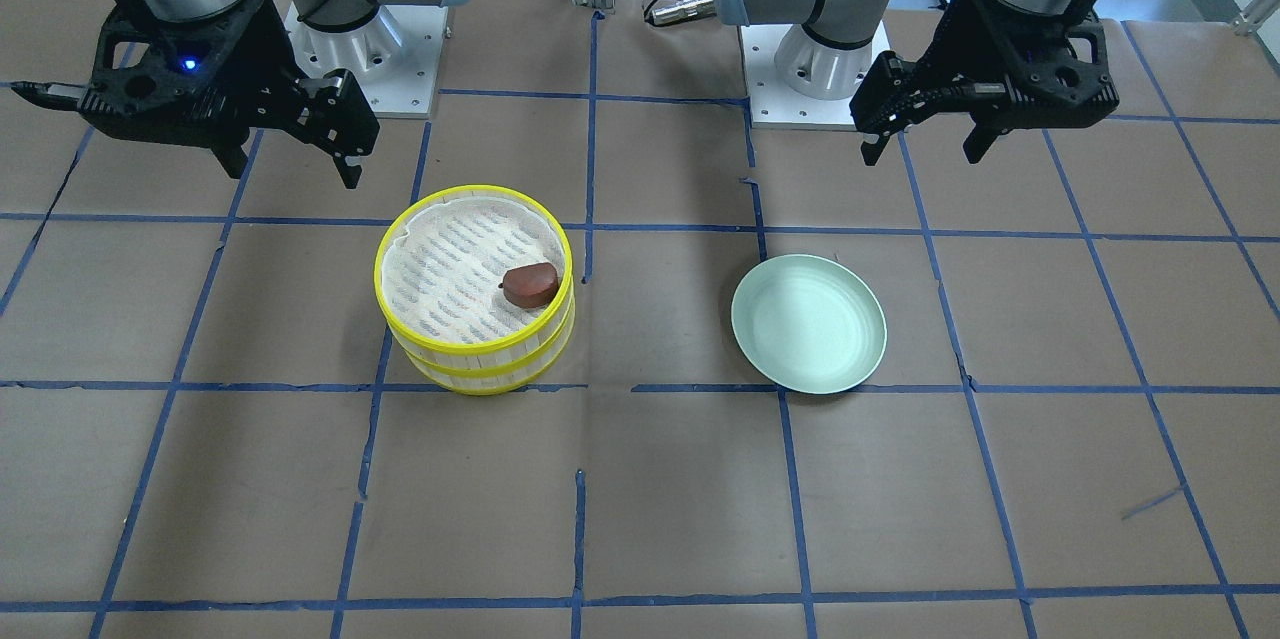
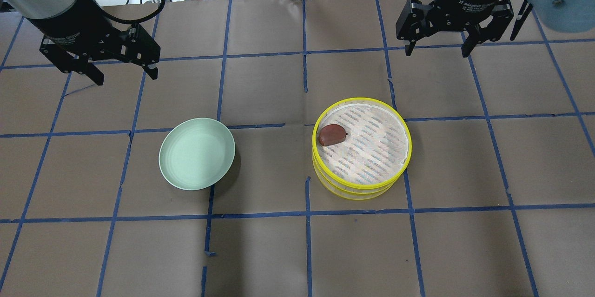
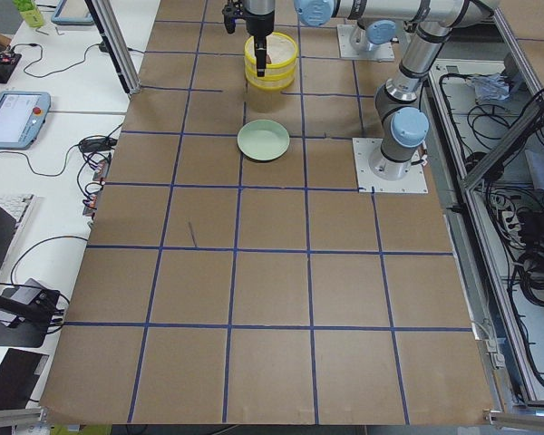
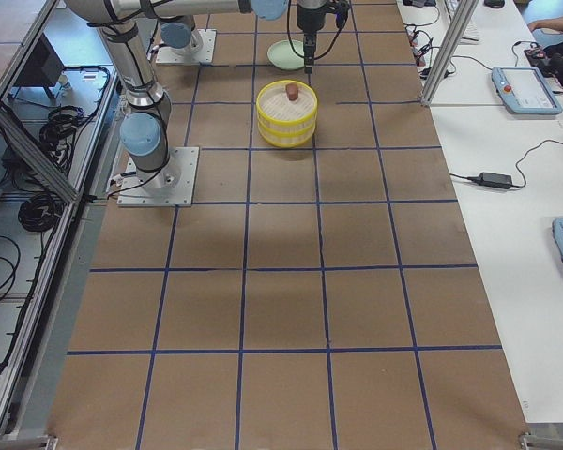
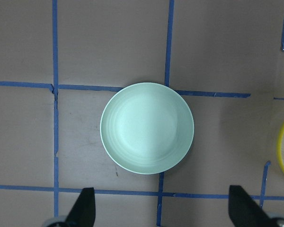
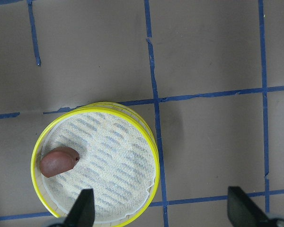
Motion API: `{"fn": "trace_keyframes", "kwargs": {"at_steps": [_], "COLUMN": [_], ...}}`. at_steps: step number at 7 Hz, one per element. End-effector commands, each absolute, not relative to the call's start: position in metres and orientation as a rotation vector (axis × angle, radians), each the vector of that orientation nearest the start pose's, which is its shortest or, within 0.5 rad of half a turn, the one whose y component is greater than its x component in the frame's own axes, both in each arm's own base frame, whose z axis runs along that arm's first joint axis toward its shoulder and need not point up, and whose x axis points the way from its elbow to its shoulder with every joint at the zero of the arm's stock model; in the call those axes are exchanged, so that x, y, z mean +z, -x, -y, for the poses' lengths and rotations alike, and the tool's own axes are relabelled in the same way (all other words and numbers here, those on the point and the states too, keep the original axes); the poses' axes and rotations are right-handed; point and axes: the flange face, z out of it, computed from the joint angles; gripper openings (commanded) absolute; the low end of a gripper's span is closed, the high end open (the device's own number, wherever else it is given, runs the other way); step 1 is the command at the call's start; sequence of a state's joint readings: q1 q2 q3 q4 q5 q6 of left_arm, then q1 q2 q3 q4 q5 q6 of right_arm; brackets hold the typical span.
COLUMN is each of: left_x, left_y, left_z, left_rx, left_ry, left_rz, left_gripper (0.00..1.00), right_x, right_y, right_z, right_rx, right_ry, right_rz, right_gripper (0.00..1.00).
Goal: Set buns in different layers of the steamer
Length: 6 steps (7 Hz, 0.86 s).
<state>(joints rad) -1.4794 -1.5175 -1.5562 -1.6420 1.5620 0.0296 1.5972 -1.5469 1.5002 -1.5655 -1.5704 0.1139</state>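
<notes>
Two steamer layers stand stacked, the top layer (image 1: pixel 450 259) (image 2: pixel 372 148) on the lower layer (image 1: pixel 490 377) (image 2: pixel 358 193). A dark reddish-brown bun (image 1: pixel 530 285) (image 2: pixel 332 134) (image 6: pixel 59 161) lies on the top layer's striped liner near its rim. The white bun is out of sight. My right gripper (image 1: pixel 292 171) (image 2: pixel 438 53) (image 6: pixel 162 208) is open and empty, raised beyond the stack. My left gripper (image 1: pixel 922 154) (image 2: pixel 125 77) (image 5: pixel 163 208) is open and empty, raised beyond the pale green plate (image 1: pixel 808 323) (image 2: pixel 197 153) (image 5: pixel 146 127), which holds nothing.
The brown table cover carries a grid of blue tape lines (image 2: pixel 304 129). The two arm bases (image 1: pixel 370 49) (image 1: pixel 815 69) stand at the robot's edge of the table. The plate and the stack are about one grid cell apart.
</notes>
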Motion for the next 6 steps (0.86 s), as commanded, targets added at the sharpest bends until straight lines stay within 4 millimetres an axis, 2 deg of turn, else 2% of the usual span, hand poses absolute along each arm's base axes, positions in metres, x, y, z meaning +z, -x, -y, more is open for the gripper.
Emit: {"fn": "trace_keyframes", "kwargs": {"at_steps": [1,2,3,6], "left_x": [0.5164,0.5151,0.5123,0.511], "left_y": [0.0906,0.0873,0.0833,0.0832], "left_z": [0.4758,0.4762,0.4772,0.4782], "left_rx": [0.011,0.013,0.02,0.019], "left_ry": [0.097,0.097,-0.068,-0.106], "left_rz": [-3.154,-3.15,-3.149,-3.163], "left_gripper": [1.0,1.0,1.0,1.0], "right_x": [0.5099,0.5099,0.5097,0.5074], "right_y": [-0.1466,-0.1466,-0.1464,-0.1461], "right_z": [0.5022,0.5022,0.502,0.5017], "right_rx": [-0.062,-0.062,-0.06,-0.053], "right_ry": [-0.139,-0.139,-0.137,-0.137], "right_rz": [-3.134,-3.134,-3.135,-3.139], "right_gripper": [1.0,1.0,1.0,1.0]}}
